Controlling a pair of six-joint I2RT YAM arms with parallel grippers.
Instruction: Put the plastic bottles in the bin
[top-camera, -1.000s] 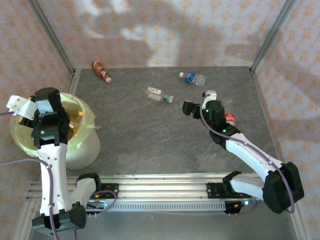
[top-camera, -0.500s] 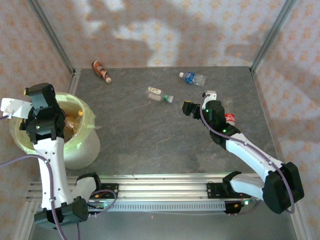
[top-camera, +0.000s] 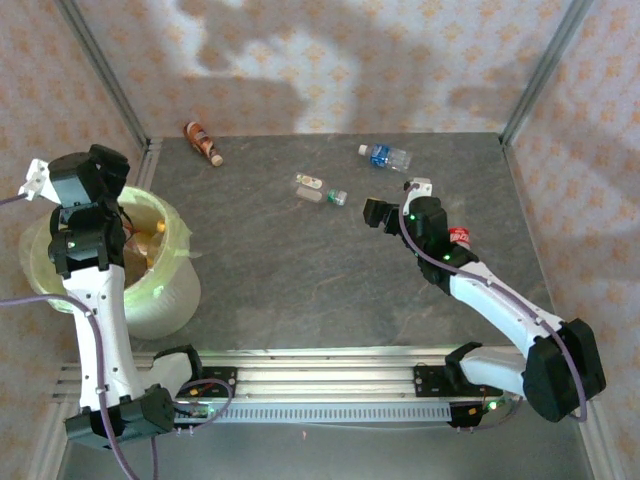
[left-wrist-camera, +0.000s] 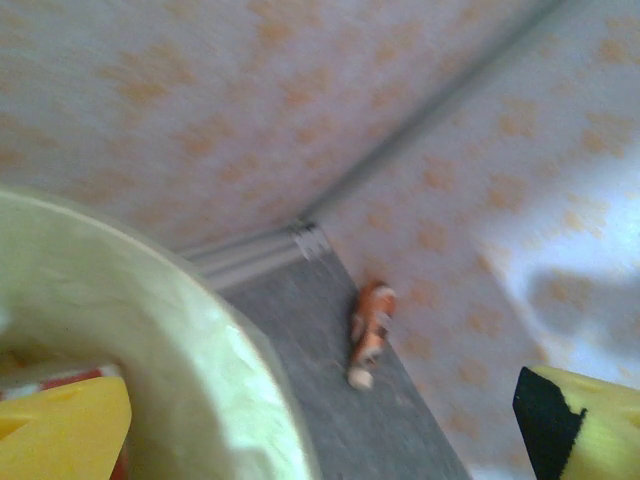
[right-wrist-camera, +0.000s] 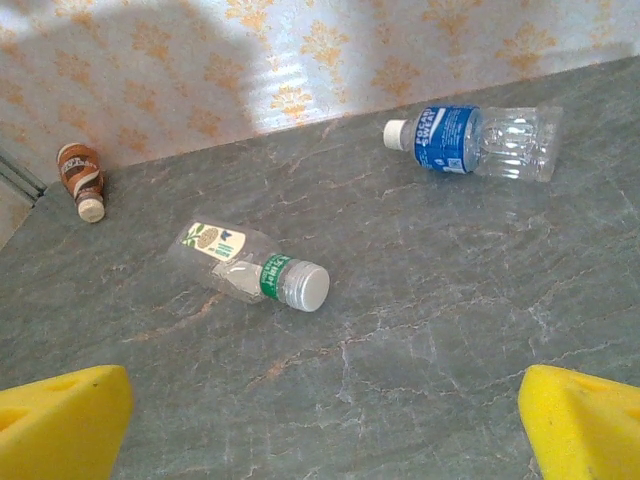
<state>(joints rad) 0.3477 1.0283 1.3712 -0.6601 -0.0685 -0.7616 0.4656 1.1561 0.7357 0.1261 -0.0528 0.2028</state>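
Observation:
The pale yellow-green bin (top-camera: 165, 290) stands at the left with bottles inside (top-camera: 148, 245). My left gripper (top-camera: 105, 165) hangs open over its far rim with nothing between the fingers (left-wrist-camera: 60, 430). The left wrist view shows the bin's rim (left-wrist-camera: 210, 350) and an orange-brown bottle (left-wrist-camera: 370, 330) lying by the far wall. My right gripper (top-camera: 375, 213) is open above the table, short of a clear green-labelled bottle (right-wrist-camera: 255, 268). A blue-labelled bottle (right-wrist-camera: 470, 140) lies farther back right. A red-capped bottle (top-camera: 460, 237) sits against the right forearm.
The orange-brown bottle (top-camera: 203, 143) lies in the far-left corner by the metal frame post (top-camera: 148, 160). Patterned walls close the back and both sides. The dark stone tabletop (top-camera: 300, 280) stretches between the bin and the right arm.
My left gripper's jaws have opened wide above the bin and its wrist has swung toward the far-left corner. The right arm has barely moved.

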